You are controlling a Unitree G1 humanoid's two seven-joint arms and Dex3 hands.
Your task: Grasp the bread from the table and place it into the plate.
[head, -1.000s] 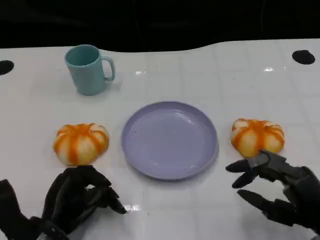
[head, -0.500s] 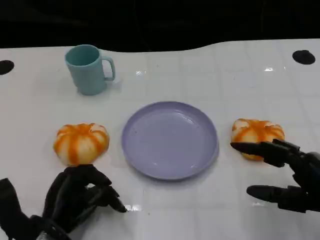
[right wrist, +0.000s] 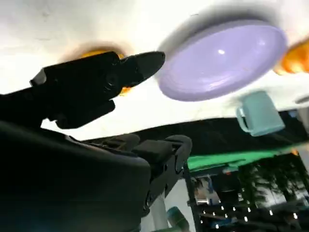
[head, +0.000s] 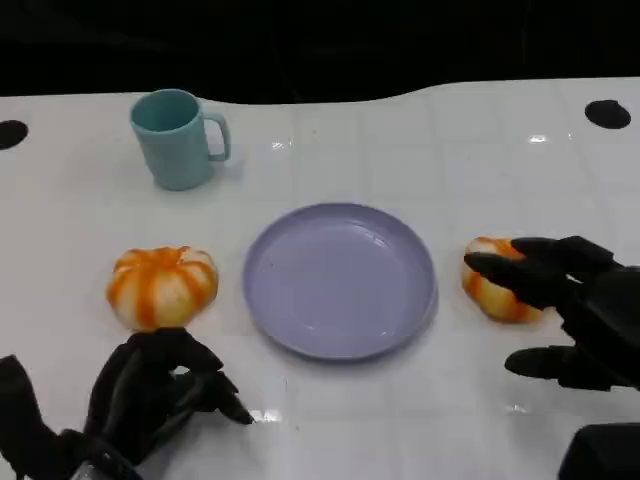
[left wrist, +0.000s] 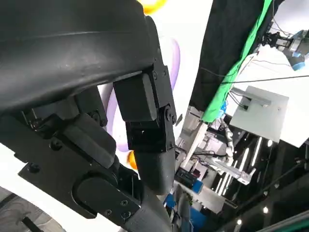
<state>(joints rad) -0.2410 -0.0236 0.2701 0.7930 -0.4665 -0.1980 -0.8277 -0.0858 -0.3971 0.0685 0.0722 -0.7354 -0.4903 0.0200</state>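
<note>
From the head view, two orange-and-cream striped breads lie on the white bench on either side of the lilac plate: the right bread just beside the plate's right rim, the left bread near its left rim, and a teal mug farther back. The right hand has its fingers spread over the right bread, upper fingers draped across its top and far side and a lower finger apart from it nearer the camera; it reads as open above the bread, not closed on it, and contact is hard to judge. The left hand sits near the left bread with fingers curled in on nothing. The bread looks light, soft and lobed, so it will probably dent under a hard squeeze; a gentle hold low across its widest part, fingers on opposite sides, seems best, and its glazed crust may be a little slippery. The left wrist view shows its own hand's dark shell and fingers close up, with slivers of plate and bread behind. In the right wrist view a finger lies over the right bread, the plate close beside and the mug beyond.
</note>
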